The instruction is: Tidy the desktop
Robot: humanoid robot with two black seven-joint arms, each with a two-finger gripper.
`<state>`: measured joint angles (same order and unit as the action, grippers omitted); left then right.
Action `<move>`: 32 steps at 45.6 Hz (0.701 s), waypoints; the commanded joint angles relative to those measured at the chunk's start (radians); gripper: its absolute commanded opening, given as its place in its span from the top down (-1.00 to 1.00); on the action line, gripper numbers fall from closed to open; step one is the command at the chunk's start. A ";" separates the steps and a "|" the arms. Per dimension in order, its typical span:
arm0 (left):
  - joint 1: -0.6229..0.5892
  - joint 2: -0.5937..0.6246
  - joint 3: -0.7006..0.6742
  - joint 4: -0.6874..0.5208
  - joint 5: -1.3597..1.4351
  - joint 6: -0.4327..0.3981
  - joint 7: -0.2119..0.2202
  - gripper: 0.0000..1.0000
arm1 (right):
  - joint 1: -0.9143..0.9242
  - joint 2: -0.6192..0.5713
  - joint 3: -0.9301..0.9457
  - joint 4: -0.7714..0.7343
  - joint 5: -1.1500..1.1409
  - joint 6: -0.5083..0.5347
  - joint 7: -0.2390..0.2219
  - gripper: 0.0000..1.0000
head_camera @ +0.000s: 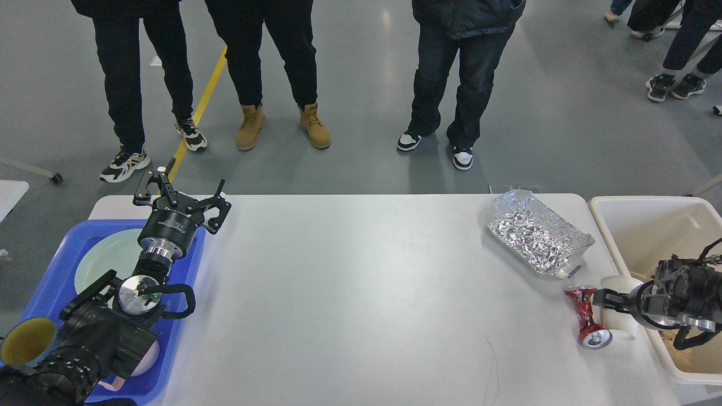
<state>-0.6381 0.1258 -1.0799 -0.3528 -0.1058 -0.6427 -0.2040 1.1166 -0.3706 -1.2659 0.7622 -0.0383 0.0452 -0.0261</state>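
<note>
The white desktop [361, 282] fills the middle of the view. A crushed red can [586, 318] lies on its side near the right edge. A white cup [620, 327] stands just right of it. A crumpled silver foil bag [536, 234] lies at the back right. My right gripper [608, 299] reaches in from the right across the cup, its tip close to the can; its fingers are dark and cannot be told apart. My left gripper [185, 190] is open and empty, held above the tray's far edge at the back left.
A blue tray [53, 270] at the left holds a pale green plate [107, 254], a dark cup with a yellow inside [25, 338] and a pink object [144, 361]. A cream bin [648, 225] stands off the right edge. Several people stand beyond the far edge.
</note>
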 commanded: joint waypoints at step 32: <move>0.000 0.000 0.000 0.000 0.000 0.000 0.002 -0.93 | -0.014 -0.004 0.033 -0.001 -0.005 -0.082 0.006 1.00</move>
<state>-0.6381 0.1258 -1.0799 -0.3528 -0.1058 -0.6427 -0.2037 1.0716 -0.3716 -1.2320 0.7394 -0.0419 -0.0411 -0.0229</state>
